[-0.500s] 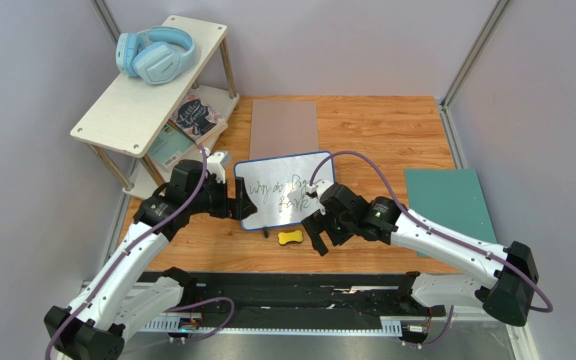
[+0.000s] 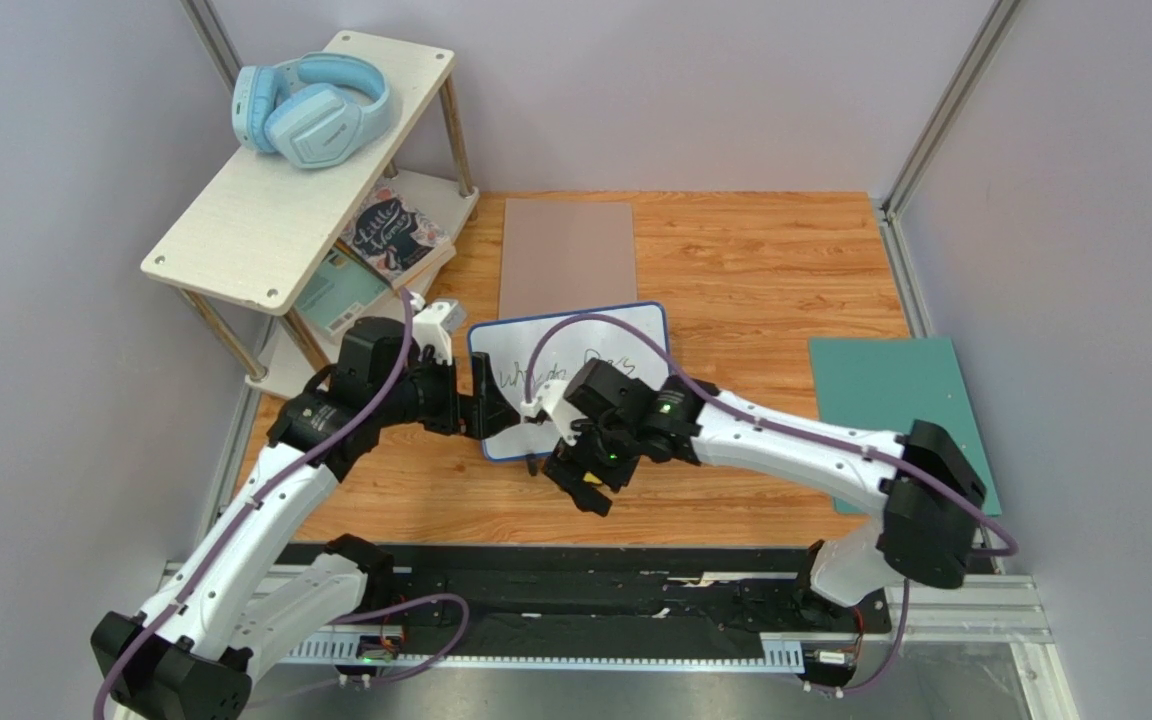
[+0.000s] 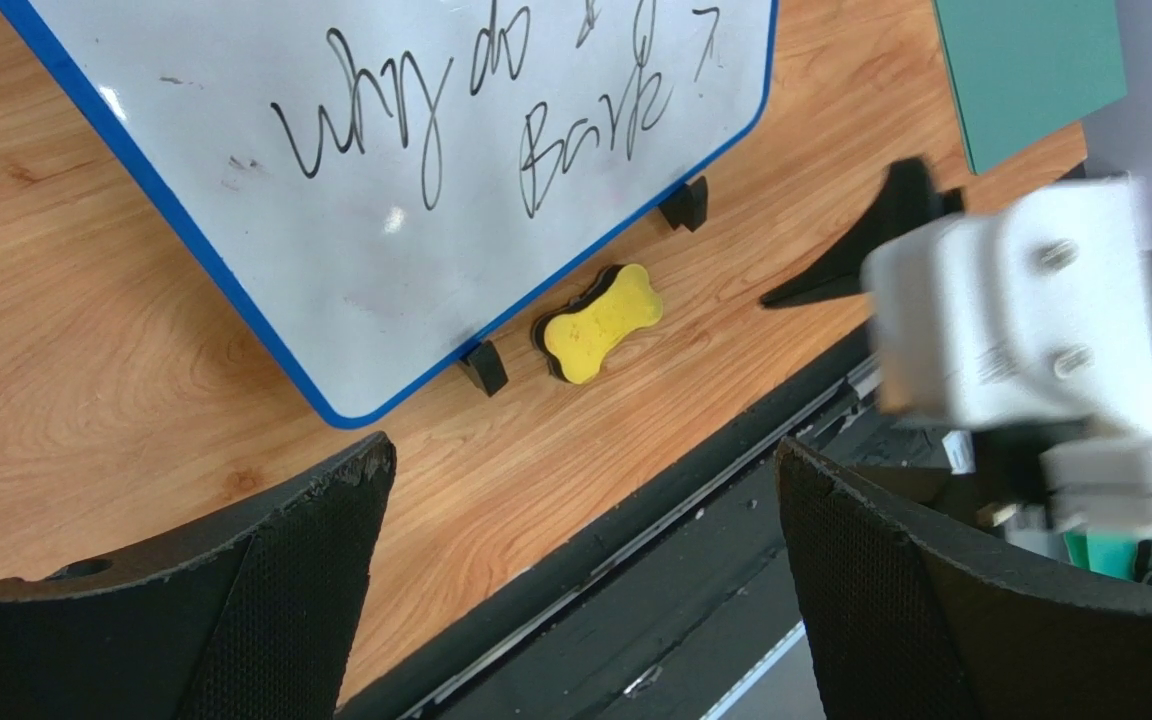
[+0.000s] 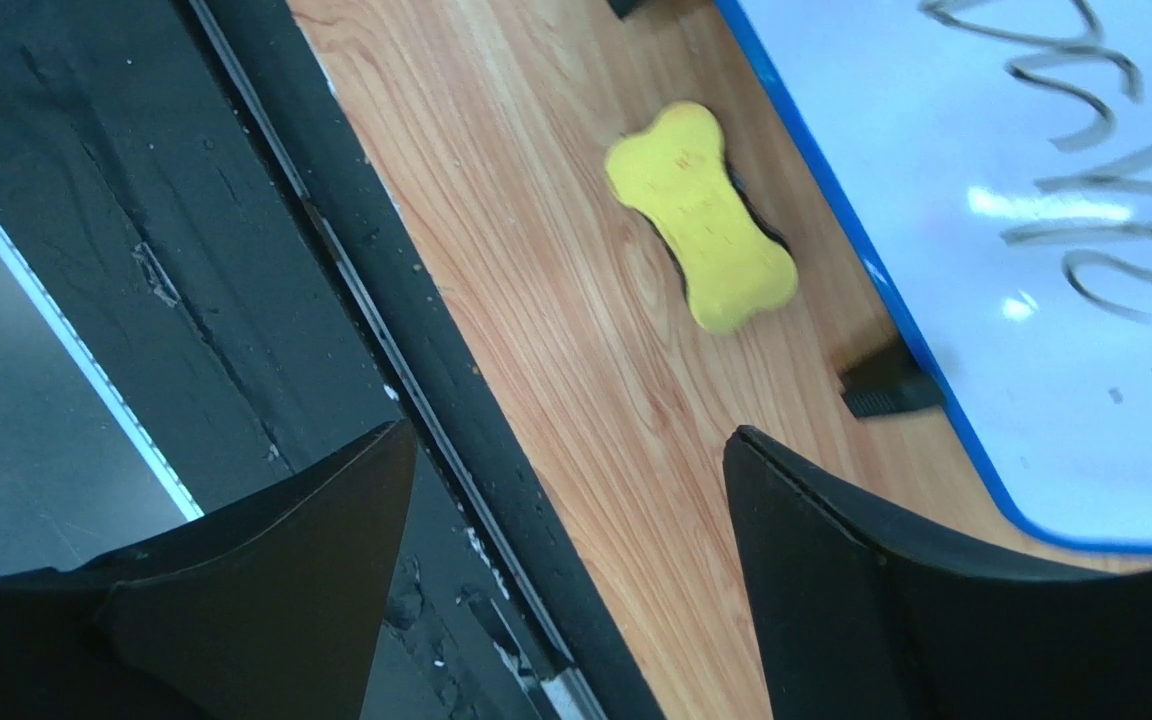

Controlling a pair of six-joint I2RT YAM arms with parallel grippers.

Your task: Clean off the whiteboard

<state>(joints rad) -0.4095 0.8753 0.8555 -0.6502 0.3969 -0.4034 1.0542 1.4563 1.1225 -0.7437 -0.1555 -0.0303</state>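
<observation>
The whiteboard (image 2: 582, 353), white with a blue rim and black handwriting, lies mid-table on small black feet; it also shows in the wrist views (image 3: 387, 150) (image 4: 1048, 225). A yellow bone-shaped eraser (image 3: 602, 321) (image 4: 702, 236) lies on the wood just off the board's near edge. In the top view the right arm hides the eraser. My left gripper (image 2: 473, 408) (image 3: 582, 455) stands open by the board's left edge, with nothing between its fingers. My right gripper (image 2: 575, 480) (image 4: 570, 438) is open and empty above the table's near edge, the eraser just ahead of its fingertips.
A slanted white shelf (image 2: 222, 225) at the back left carries blue headphones (image 2: 312, 113), with books (image 2: 387, 233) under it. A grey-brown mat (image 2: 567, 258) lies behind the board and a green mat (image 2: 898, 398) at the right. A black rail (image 2: 612, 600) runs along the near edge.
The right arm has swung left along the board's near edge, and its gripper now covers the eraser in the top view. The left arm has not moved.
</observation>
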